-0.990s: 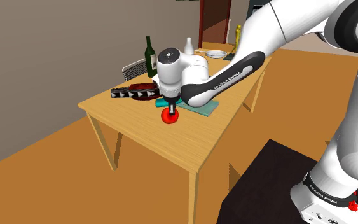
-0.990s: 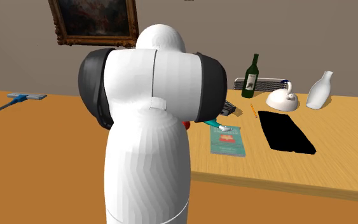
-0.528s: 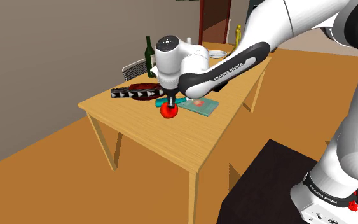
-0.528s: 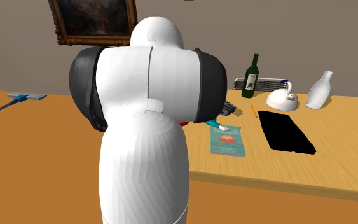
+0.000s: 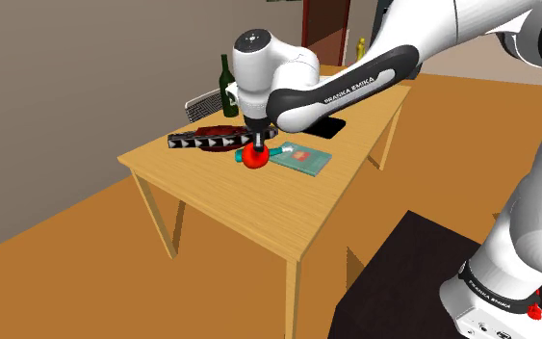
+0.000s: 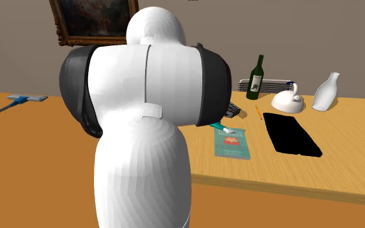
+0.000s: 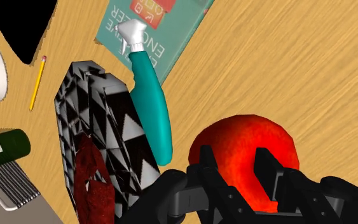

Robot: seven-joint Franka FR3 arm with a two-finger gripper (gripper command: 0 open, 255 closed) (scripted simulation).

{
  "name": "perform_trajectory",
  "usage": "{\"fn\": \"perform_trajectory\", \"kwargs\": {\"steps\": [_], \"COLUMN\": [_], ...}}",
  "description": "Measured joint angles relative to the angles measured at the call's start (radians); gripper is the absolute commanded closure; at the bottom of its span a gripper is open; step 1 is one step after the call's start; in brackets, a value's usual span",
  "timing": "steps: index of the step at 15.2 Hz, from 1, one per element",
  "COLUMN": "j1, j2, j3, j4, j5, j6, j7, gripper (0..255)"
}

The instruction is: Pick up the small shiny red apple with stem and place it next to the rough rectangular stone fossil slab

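- Apple [image 5: 252,162], red and glossy, is sitting between the black fingers [image 7: 204,160] of the tool [image 5: 255,151], which is clamping it on both sides.
- It seems to be hanging just above the counter [image 5: 259,207], near the dark patterned object [image 5: 199,141] and just beside a teal bottle [image 7: 153,111].
- The bottle is lying between the apple and the patterned object, its white cap resting on a book [image 7: 171,28].
- The grip is looking like the first risk: the fingers are pinching a round, slick skin, so a quick swing could be letting it slide out and roll across the counter.
- The bottle is posing the second risk. If the arm is carrying the apple low towards the slab, it could be nudging the bottle into the patterned object or off the book.
- Setting down is the third risk: if the apple is being released on the book's edge or on the bottle, it is likely to be rolling away from the slab.
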Motion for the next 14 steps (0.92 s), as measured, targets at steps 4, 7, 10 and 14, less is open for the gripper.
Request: {"fn": "perform_trajectory", "kwargs": {"steps": [4,7,10,14], "j1": [0.000,0.002,0.000,-0.043], "j2": [-0.015,-0.022,-0.037,-0.097], "j3": [0.004,0.007,0.008,-0.021], "j4": [0.035,0.064,0.085,0.021], "j5": [0.021,0.034,0.049,0.080], "j6": [-0.043,-0.075,-0.104,-0.064], "j7": [-0.029,-0.047,-0.069,-0.139], "gripper": [255,255,255,255]}}
